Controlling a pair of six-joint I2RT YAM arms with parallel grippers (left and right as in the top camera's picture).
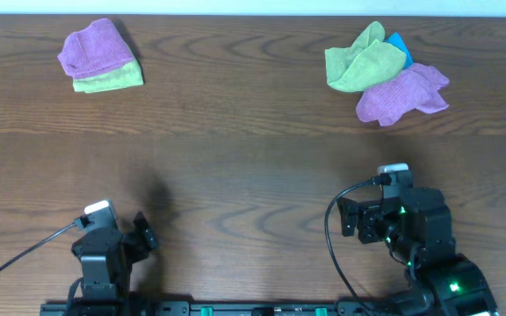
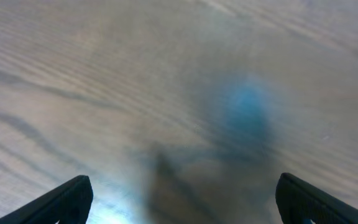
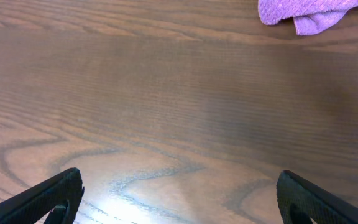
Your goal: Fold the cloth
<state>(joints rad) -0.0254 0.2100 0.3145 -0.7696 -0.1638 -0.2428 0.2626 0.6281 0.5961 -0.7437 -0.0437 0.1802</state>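
Observation:
A crumpled lilac-purple cloth (image 1: 402, 95) lies at the far right of the table, against a light green cloth. Its near edge shows at the top right of the right wrist view (image 3: 309, 12). I see no white tag on it. My left gripper (image 1: 148, 233) is open and empty over bare wood at the near left; the left wrist view (image 2: 182, 186) is blurred and shows only table. My right gripper (image 1: 348, 219) is open and empty at the near right, well short of the cloth, with bare wood between its fingers (image 3: 179, 180).
A crumpled light green cloth (image 1: 363, 60) with a bit of blue cloth (image 1: 399, 46) behind it lies beside the purple one. At the far left a second purple cloth (image 1: 95, 48) sits folded on a light green cloth (image 1: 112, 81). The wooden table (image 1: 253, 167) spans the view.

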